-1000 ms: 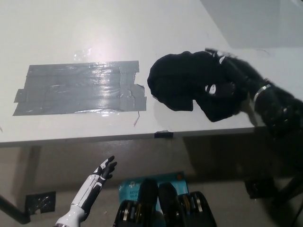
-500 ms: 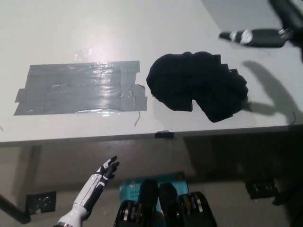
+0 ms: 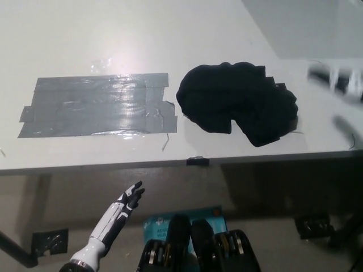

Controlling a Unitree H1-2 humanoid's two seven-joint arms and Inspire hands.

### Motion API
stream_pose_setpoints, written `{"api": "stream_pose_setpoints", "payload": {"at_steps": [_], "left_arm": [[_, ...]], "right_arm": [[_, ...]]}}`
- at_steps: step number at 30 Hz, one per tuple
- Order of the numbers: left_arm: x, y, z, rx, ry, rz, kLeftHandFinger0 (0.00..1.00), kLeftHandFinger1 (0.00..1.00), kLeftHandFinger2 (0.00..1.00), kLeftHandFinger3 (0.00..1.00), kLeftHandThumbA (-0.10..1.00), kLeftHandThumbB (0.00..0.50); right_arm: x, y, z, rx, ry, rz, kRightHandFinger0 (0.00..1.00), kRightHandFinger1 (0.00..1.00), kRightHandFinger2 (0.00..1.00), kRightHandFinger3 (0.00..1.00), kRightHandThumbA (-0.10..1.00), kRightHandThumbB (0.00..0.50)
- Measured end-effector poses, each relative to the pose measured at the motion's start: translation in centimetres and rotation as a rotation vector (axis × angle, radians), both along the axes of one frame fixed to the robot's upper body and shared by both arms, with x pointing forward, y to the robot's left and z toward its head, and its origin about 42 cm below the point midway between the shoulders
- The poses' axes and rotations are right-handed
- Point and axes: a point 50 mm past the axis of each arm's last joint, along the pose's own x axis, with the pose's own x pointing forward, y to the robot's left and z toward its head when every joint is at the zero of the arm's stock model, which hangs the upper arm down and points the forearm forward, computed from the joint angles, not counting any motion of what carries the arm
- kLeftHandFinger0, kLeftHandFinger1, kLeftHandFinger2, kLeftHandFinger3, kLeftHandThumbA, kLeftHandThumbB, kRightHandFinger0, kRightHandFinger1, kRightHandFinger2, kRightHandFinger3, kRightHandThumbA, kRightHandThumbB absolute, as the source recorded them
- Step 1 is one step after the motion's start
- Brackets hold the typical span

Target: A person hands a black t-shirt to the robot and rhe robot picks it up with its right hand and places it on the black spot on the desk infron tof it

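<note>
The black t-shirt (image 3: 238,102) lies crumpled on the white desk (image 3: 170,34), near its front edge. It sits just right of a dark grey taped patch (image 3: 96,106) and does not overlap it. My black right hand (image 3: 337,81) shows only as a motion blur at the picture's right edge, clear of the shirt, with its shadow on the desk below. My white left hand (image 3: 129,199) rests below the desk's front edge at the lower left, open, holding nothing.
A small dark tab (image 3: 197,161) sticks to the desk's front edge below the shirt. Under the desk lie a blue-green sheet (image 3: 164,222) and a dark block (image 3: 48,242) on the floor.
My right hand let go of the shirt, lifted off to the upper right, and now sweeps down along the right edge. The shirt stays where it was left. The left hand shifted slightly.
</note>
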Motion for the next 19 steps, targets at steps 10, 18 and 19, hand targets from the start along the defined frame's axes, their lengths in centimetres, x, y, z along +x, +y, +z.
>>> {"api": "stream_pose_setpoints", "payload": {"at_steps": [10,18,19], "left_arm": [[0.1,0.7,0.2,0.038,-0.011,-0.006,1.00,1.00,1.00,1.00,1.00,0.500],[-0.7,0.7,-0.4,0.049,0.002,-0.004,1.00,1.00,1.00,1.00,1.00,0.500],[-0.8,0.6,-0.5,0.050,0.004,-0.003,1.00,1.00,1.00,1.00,1.00,0.500]], "right_arm": [[-3.4,1.4,-19.5,0.119,0.622,0.003,1.00,1.00,1.00,1.00,1.00,0.269],[-2.5,2.6,-28.8,0.022,0.874,0.002,1.00,1.00,1.00,1.00,1.00,0.314],[-2.6,2.7,-29.1,0.013,0.880,0.005,1.00,1.00,1.00,1.00,1.00,0.314]]}}
